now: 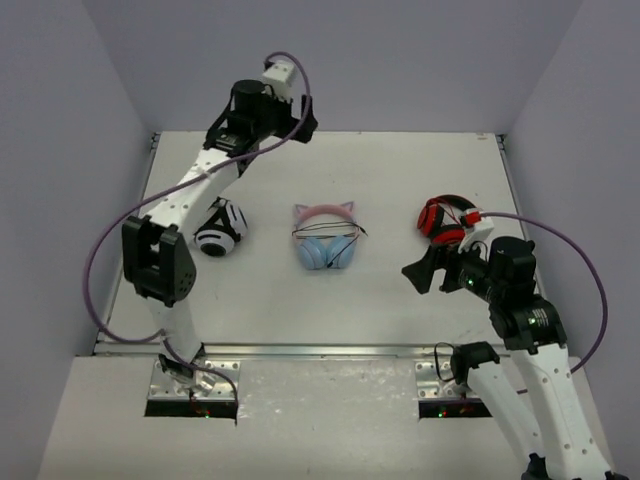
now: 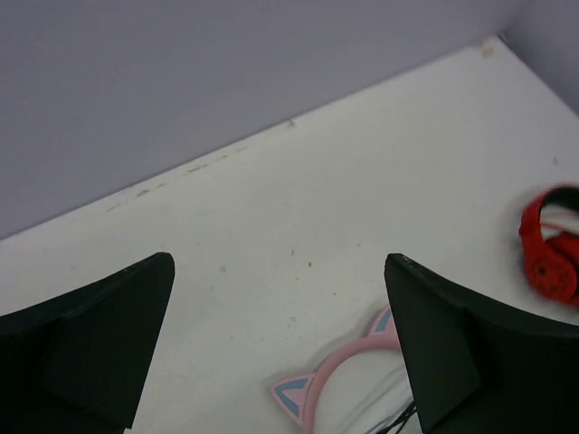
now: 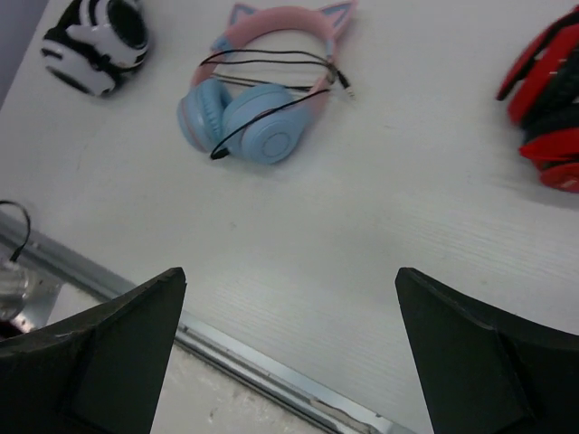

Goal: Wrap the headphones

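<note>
Right gripper (image 3: 289, 278), nearest the arm bases: fingers spread wide, nothing between them, hanging over the near part of the table (image 1: 400, 170), well apart from the job. Mid-table, between the white-and-black headphones (image 1: 220, 232) on the left and the red-and-black headphones (image 1: 444, 220) on the right, lie the headphones (image 1: 325, 240), flat on the surface. The blue cups (image 3: 249, 122) sit close together at the near end, with the pink band and cat ears (image 3: 336, 14) pointing toward the far wall, so the long axis runs near-to-far. The thin black cable (image 3: 271, 61) crosses the band's opening in loose strands. One end trails over a cup, and the plug (image 3: 346, 88) lies on the table just right of the band. Judgement: light plastic, with a springy band and cups likely to swivel. The cable is limp and fine (likely to slip from wide pads). Hold the band at a side arm or the crown, pinch the cable near the plug, and spare the ears. Farthest, the left gripper (image 2: 279, 262): fingers apart, empty, raised beyond the ears.
</note>
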Robot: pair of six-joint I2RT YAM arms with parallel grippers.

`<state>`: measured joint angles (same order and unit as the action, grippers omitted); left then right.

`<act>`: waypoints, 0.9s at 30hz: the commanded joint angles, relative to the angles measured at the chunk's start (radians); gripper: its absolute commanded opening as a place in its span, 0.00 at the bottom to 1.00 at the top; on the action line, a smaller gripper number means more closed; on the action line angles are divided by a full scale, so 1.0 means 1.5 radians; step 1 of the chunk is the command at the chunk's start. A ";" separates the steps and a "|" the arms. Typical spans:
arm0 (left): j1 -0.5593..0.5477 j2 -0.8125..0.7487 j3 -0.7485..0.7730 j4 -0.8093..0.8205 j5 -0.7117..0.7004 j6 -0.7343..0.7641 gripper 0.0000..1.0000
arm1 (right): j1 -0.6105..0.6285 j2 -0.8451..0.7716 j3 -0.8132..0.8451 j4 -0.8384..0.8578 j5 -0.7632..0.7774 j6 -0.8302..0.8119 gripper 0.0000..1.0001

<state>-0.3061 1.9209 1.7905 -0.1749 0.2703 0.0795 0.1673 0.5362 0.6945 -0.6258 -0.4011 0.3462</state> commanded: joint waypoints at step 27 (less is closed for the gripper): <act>0.022 -1.077 -0.732 -0.153 -0.729 -0.229 1.00 | 0.002 -0.080 0.172 -0.202 0.406 -0.044 0.99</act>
<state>-0.2687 0.3248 0.6907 -0.4362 -0.8154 -0.2607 0.1677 0.4213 0.9653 -0.9447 0.1871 0.2699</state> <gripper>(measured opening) 1.000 0.992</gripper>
